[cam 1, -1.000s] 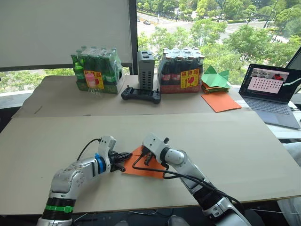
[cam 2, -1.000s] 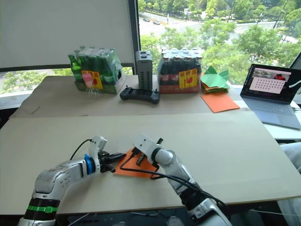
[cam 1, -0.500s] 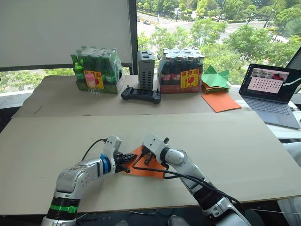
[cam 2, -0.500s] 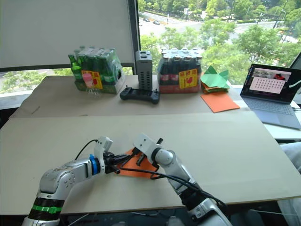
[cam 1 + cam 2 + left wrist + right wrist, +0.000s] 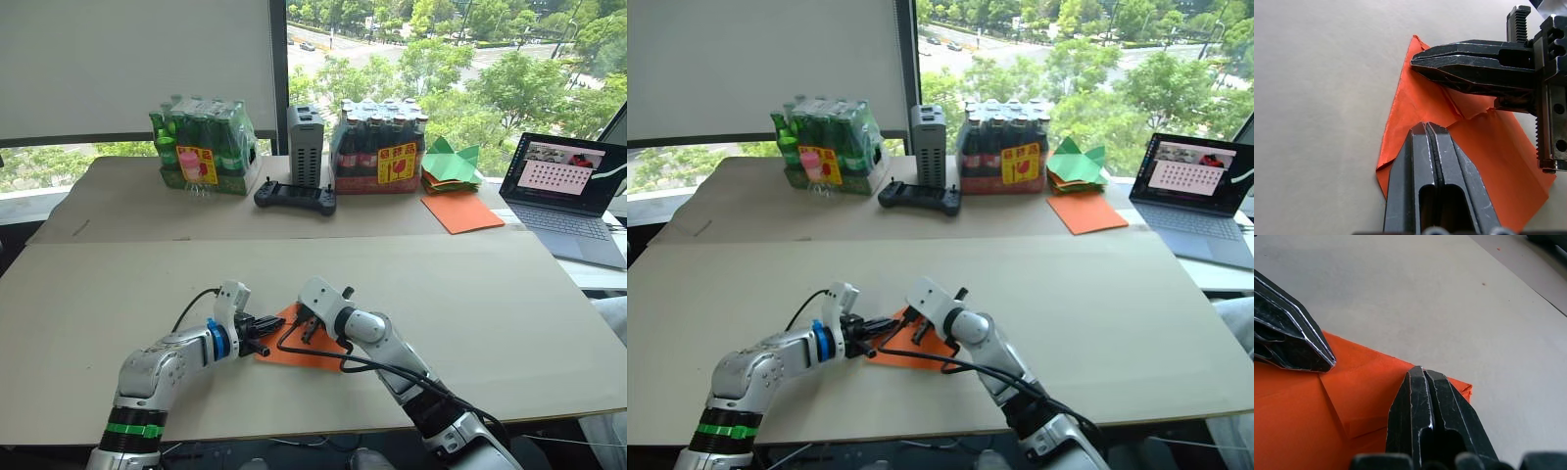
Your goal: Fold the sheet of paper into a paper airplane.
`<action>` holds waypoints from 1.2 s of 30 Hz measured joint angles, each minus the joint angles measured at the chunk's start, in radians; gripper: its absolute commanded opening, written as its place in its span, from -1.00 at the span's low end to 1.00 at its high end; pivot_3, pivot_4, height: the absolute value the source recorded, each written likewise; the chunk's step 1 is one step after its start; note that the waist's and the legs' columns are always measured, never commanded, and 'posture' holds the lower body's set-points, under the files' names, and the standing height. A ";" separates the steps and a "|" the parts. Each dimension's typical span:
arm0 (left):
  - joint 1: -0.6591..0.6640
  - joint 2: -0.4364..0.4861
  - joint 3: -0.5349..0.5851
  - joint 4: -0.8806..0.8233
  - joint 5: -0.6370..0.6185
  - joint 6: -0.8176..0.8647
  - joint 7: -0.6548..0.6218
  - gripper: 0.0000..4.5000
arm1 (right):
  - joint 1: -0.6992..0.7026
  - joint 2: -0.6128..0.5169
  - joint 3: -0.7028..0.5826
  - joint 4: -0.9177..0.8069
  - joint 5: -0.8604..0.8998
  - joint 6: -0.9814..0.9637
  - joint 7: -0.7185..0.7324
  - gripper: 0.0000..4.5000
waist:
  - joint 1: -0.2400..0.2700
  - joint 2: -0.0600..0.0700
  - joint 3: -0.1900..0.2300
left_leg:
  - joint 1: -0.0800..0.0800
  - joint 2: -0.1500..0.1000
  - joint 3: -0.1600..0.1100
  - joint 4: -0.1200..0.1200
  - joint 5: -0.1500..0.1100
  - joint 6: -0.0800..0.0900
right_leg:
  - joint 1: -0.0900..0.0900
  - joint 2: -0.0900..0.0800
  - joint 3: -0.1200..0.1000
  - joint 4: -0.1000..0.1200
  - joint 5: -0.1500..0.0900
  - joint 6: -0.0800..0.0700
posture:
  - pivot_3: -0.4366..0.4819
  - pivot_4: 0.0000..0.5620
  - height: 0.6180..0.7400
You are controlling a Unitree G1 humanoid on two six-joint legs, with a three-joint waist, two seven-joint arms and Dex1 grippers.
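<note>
Both jaws closed, tips pressing sheet of paper [image 5: 1420, 105].

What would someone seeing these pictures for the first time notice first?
The eye goes straight to the bright orange creased sheet of paper lying on the near part of the pale cardboard-covered table, with the left pincer and the right pincer both shut and pressing down on it. Next come the two shrink-wrapped packs of bottles at the far edge, and the open grey laptop at the far right.
</note>
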 measured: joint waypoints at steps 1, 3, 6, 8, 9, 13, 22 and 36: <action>-0.001 0.000 0.001 0.004 0.001 0.000 0.001 -0.98 | 0.001 0.000 0.000 0.000 0.000 0.000 0.000 -1.00 | 0.001 0.000 0.000 | 0.000 0.000 0.000 0.000 0.000 0.000 | 0.000 0.000 0.000 0.000 0.000 0.000 | -0.05 -0.47 1.00; -0.002 0.002 -0.002 0.011 0.004 -0.006 0.000 -0.98 | 0.002 0.000 0.000 0.000 0.000 0.000 0.000 -1.00 | 0.002 0.000 0.000 | 0.000 0.000 0.000 0.000 0.000 0.000 | 0.000 0.000 0.000 0.000 0.000 0.000 | -0.05 -0.47 1.00; -0.001 0.009 -0.020 0.011 0.018 -0.023 -0.005 -0.98 | 0.003 0.000 -0.001 0.000 0.000 0.000 0.000 -1.00 | 0.003 0.000 0.000 | 0.000 0.000 0.000 0.000 0.000 0.000 | 0.000 0.000 0.000 0.000 0.000 0.000 | -0.05 -0.47 1.00; 0.002 0.010 -0.028 0.011 0.026 -0.040 -0.007 -0.98 | 0.004 0.000 -0.002 0.000 0.000 0.000 0.000 -1.00 | 0.004 0.000 0.000 | 0.001 0.000 0.000 0.000 0.000 0.000 | 0.001 0.000 0.000 0.000 0.000 0.000 | -0.05 -0.47 1.00; 0.004 0.012 -0.034 0.011 0.031 -0.048 -0.009 -0.98 | 0.005 -0.001 -0.004 -0.001 0.000 0.000 0.000 -1.00 | 0.005 0.000 0.000 | 0.001 0.000 0.000 0.000 0.000 0.000 | 0.001 0.000 0.000 0.000 0.000 0.000 | -0.05 -0.47 1.00; 0.006 0.017 -0.058 0.018 0.048 -0.082 -0.019 -0.98 | 0.022 -0.004 -0.016 -0.016 0.002 0.000 0.000 -1.00 | 0.008 0.001 -0.003 | 0.000 0.000 0.000 0.000 0.000 0.000 | 0.001 0.000 0.000 -0.001 0.000 0.000 | -0.05 -0.47 1.00; -0.009 0.017 -0.066 0.062 0.059 -0.115 -0.051 -0.98 | 0.102 -0.041 -0.085 -0.120 0.079 -0.007 0.037 -1.00 | 0.009 0.001 -0.003 | 0.000 0.000 0.000 0.000 0.000 0.000 | 0.001 0.000 0.000 -0.002 0.000 0.001 | -0.05 -0.47 1.00; -0.039 0.018 -0.089 0.100 0.063 -0.129 -0.074 -0.98 | 0.229 -0.326 -0.204 -0.292 0.146 0.007 0.189 -1.00 | 0.011 0.001 -0.003 | -0.002 0.000 0.000 0.000 0.000 0.000 | 0.001 0.000 0.000 -0.008 0.000 0.002 | -0.05 -0.47 1.00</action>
